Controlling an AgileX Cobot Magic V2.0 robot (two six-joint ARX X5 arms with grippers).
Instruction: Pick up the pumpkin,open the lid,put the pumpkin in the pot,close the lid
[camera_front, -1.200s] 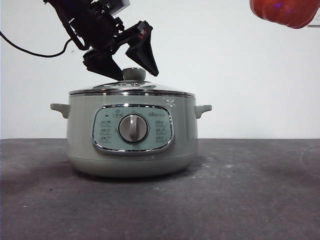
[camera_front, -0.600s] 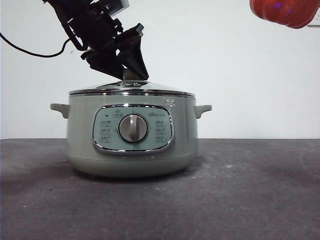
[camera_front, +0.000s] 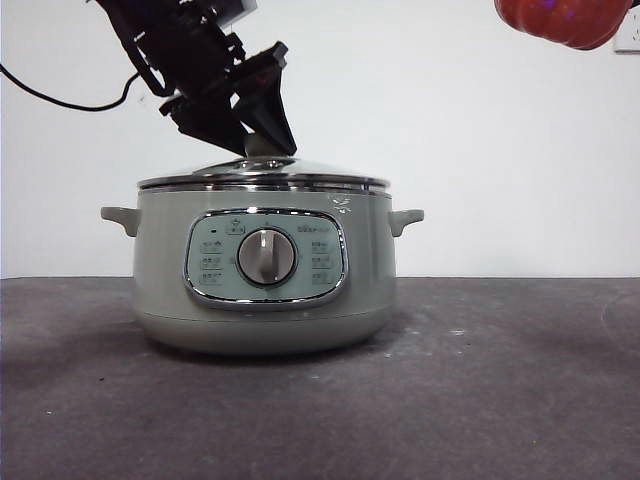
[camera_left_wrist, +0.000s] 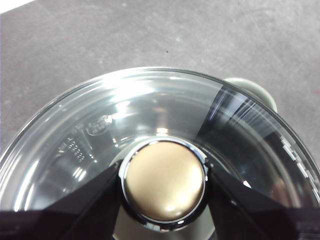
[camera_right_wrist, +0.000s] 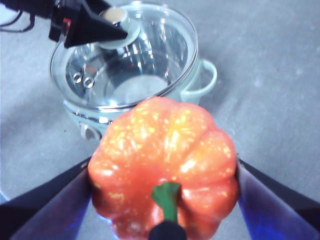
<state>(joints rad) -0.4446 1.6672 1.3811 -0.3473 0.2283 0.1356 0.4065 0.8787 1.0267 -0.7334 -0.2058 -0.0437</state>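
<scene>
- At upper right of the front view: the pumpkin (camera_front: 568, 22), orange-red, glossy, cut off by the frame edge and well above the bench (camera_front: 500, 380). The right wrist view shows it clamped between the two jaws of the right claw (camera_right_wrist: 162, 175), green stem toward the camera. Pick-up step judged done.
- At centre of the front view: the pot (camera_front: 262, 265), sage green, standing on the bench, dial panel facing the camera.
- Just above the pot's rim: the lid (camera_front: 262, 178), chrome edge just lifted off with a thin dark gap visible — judged not yet fully opened.
- At upper left of the front view, above the lid: the left claw (camera_front: 255, 135), dark, jaws closed in on the knob (camera_left_wrist: 164, 182). The left wrist view shows one jaw against each side of the knob — clenched on it.
- Done so far: pumpkin lifted and held high, knob gripped.
- Left to do, by judgement: raise the lid clear, lower the pumpkin into the pot, release it, reseat the lid.
</scene>
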